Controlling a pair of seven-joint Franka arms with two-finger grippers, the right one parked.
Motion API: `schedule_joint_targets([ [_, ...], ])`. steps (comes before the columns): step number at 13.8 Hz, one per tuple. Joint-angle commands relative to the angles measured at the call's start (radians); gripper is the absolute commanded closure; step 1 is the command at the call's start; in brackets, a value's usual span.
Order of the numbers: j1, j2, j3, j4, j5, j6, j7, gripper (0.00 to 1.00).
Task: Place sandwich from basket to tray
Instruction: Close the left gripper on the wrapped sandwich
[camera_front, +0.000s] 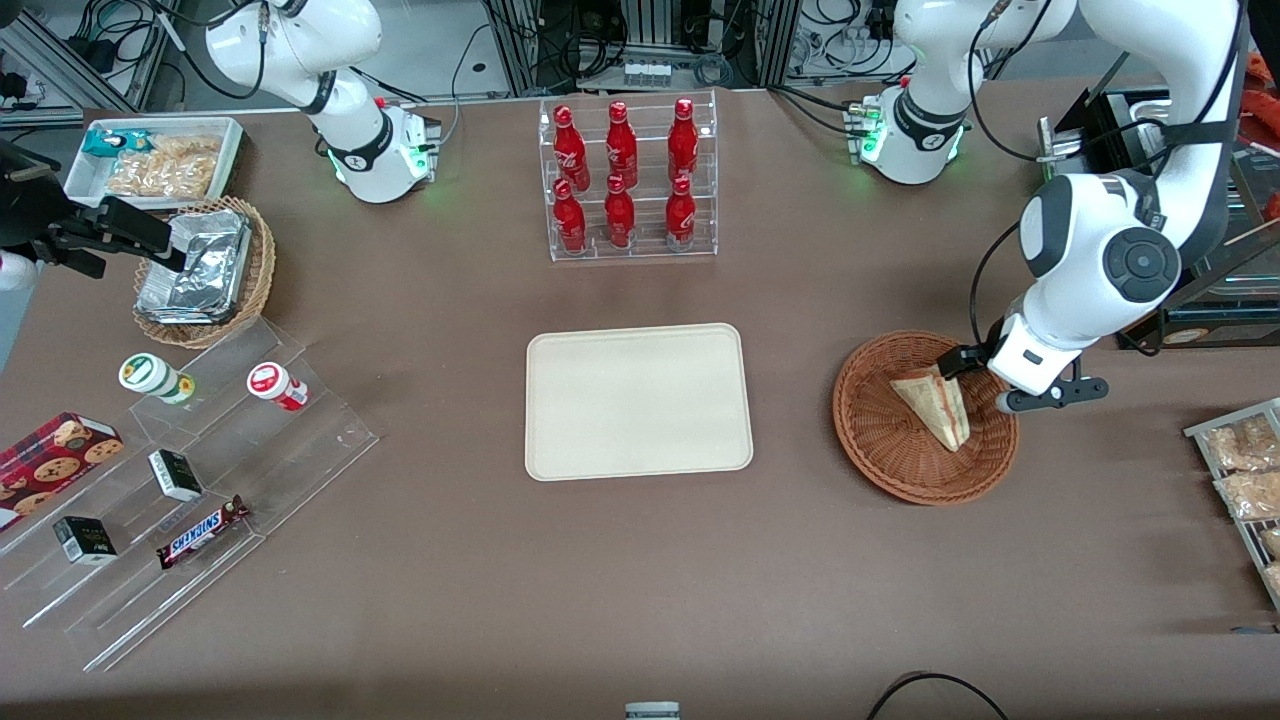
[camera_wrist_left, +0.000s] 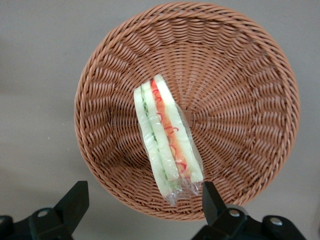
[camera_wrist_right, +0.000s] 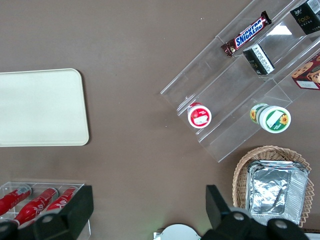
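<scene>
The sandwich (camera_front: 935, 405) is a wrapped white-bread wedge lying in the round reddish-brown wicker basket (camera_front: 880, 470). Its red, orange and green filling shows in the left wrist view, where the sandwich (camera_wrist_left: 167, 140) lies across the middle of the basket (camera_wrist_left: 240, 75). My left gripper (camera_front: 980, 383) hangs well above the basket's rim, on the side toward the working arm's end. That gripper (camera_wrist_left: 142, 202) is open wide, with nothing between its black fingers (camera_wrist_left: 210, 200). The cream tray (camera_front: 637, 400) lies flat and bare at mid-table, beside the basket, and its corner shows as the tray (camera_wrist_right: 40, 107) in the right wrist view.
A clear rack of red bottles (camera_front: 625, 180) stands farther from the front camera than the tray. Toward the parked arm's end are a tan basket of foil packets (camera_front: 205, 270), a white snack bin (camera_front: 155, 160) and acrylic steps with snacks (camera_front: 200, 470). Snack packets (camera_front: 1245, 470) lie at the working arm's end.
</scene>
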Motion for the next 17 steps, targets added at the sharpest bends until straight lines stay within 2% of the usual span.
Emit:
schedule_joint_targets([
  [1,0.009,-0.011,-0.01,-0.025,0.004,0.024,-0.167,0.0],
  [5,-0.005,0.039,-0.013,-0.025,0.004,0.101,-0.441,0.0],
  [9,-0.006,0.088,-0.019,-0.024,0.001,0.17,-0.621,0.0],
  [17,-0.026,0.16,-0.02,-0.025,-0.001,0.17,-0.648,0.0],
])
